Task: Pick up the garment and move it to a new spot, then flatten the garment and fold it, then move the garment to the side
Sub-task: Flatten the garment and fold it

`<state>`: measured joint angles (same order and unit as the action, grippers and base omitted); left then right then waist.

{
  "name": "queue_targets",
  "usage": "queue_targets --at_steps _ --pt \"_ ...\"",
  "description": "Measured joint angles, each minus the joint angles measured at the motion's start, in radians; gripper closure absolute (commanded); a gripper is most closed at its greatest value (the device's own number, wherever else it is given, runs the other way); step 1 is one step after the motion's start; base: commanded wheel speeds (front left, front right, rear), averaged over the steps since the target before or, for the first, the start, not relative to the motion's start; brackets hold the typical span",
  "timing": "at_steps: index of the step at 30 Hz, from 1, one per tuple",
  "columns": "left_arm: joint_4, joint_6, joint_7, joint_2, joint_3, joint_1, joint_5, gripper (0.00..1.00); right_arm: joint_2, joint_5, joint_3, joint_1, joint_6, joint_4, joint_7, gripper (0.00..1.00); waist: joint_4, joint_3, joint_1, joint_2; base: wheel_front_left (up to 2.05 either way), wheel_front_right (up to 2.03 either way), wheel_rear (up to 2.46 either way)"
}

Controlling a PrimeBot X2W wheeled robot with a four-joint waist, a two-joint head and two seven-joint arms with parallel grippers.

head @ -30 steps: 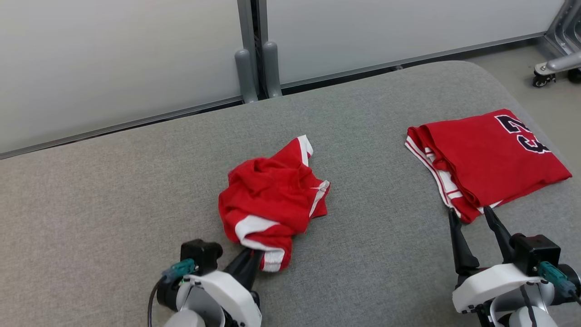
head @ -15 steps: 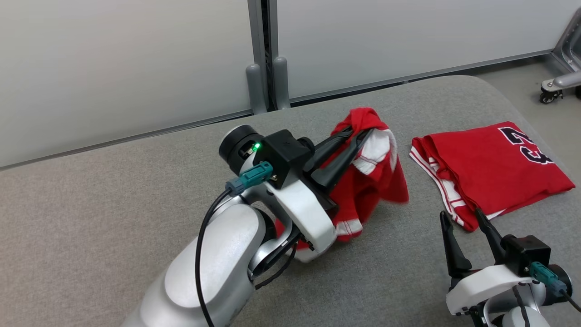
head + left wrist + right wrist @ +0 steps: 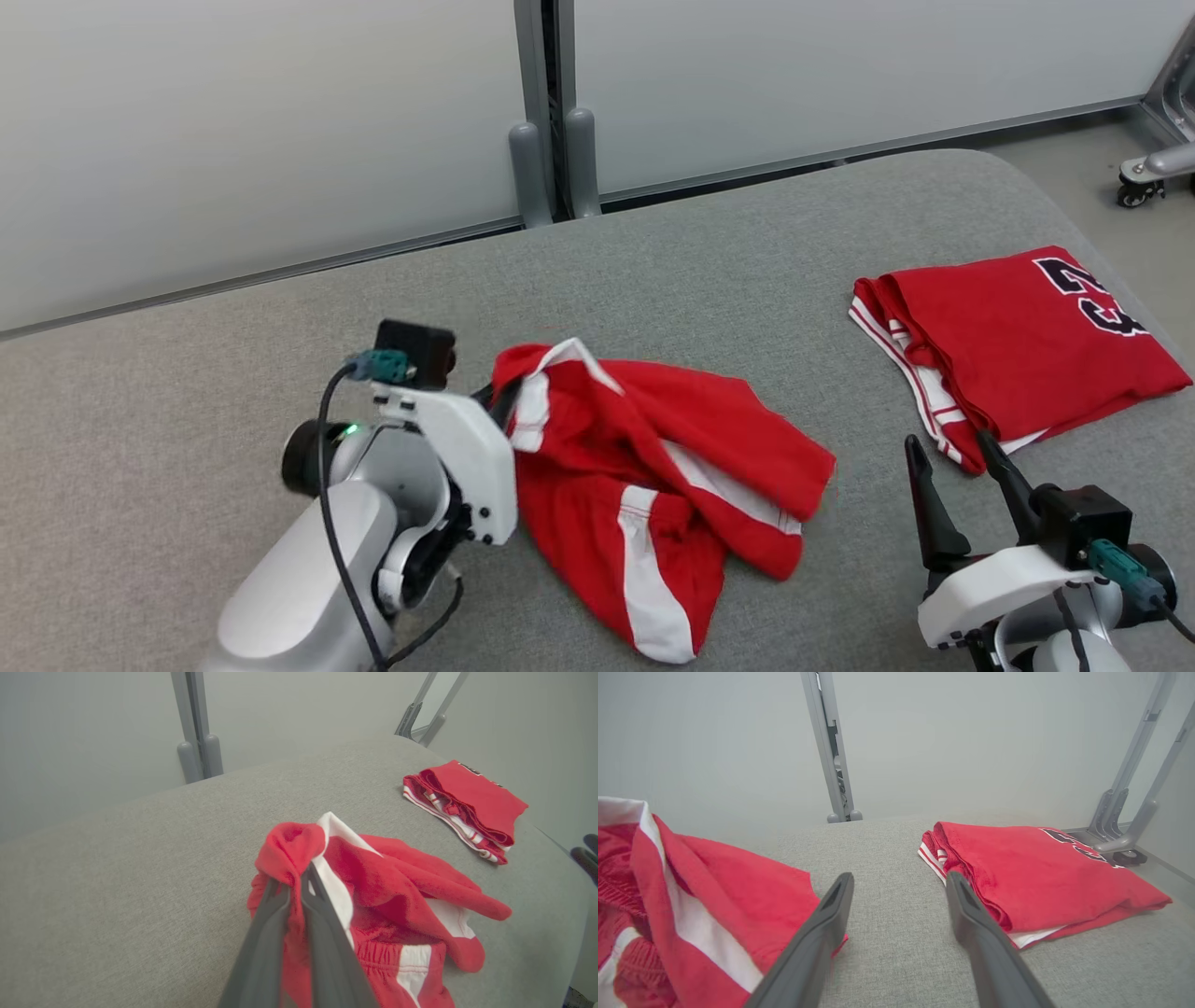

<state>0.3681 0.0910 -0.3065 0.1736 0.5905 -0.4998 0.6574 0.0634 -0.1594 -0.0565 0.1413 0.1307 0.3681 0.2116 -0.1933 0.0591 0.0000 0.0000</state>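
Note:
The garment, red shorts with white side stripes, lies loosely spread on the grey padded table, near the middle. My left gripper is at the garment's left edge, shut on a bunched red and white corner that it holds slightly raised. In the left wrist view the left gripper pinches that red fabric and the garment trails away to the right. My right gripper stands open at the lower right, apart from the cloth. In the right wrist view the right gripper holds nothing, with the garment to its left.
A folded red jersey with dark numbers lies at the table's right end, just beyond my right gripper; the folded red jersey also sits right of the right fingers. Grey wall panels and a post stand behind the table. A wheeled frame is at the far right.
My left arm lifted the crumpled garment high over the table, then swung down and left; the garment now lies spread out. The right gripper has stayed put. The camera shifted slightly.

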Motion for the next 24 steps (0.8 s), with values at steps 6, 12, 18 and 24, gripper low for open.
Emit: queue_targets --at_steps 6,12,18,24 --pt "0.119 0.067 0.13 0.024 -0.073 0.034 -0.003 0.0 0.005 0.0 -0.02 0.006 0.0 -0.013 -0.018 0.0 0.025 0.01 0.0 0.0 0.0 0.0 0.0" --pt "0.155 0.063 0.325 0.018 -0.109 0.083 -0.01 0.0 0.011 0.0 -0.057 0.007 0.0 -0.038 -0.082 0.0 0.063 0.017 0.0 0.0 0.0 0.0 0.0" --pt "0.08 0.019 0.465 0.017 -0.069 0.179 -0.048 0.0 0.038 0.008 -0.114 0.007 0.0 -0.064 -0.23 0.0 0.113 0.026 0.0 0.0 0.0 0.0 0.0" --pt "-0.037 0.028 0.556 0.033 -0.113 0.296 -0.051 0.0 0.048 0.043 -0.148 -0.025 0.0 -0.104 -0.358 0.0 0.174 0.035 0.0 0.0 0.0 0.0 0.0"
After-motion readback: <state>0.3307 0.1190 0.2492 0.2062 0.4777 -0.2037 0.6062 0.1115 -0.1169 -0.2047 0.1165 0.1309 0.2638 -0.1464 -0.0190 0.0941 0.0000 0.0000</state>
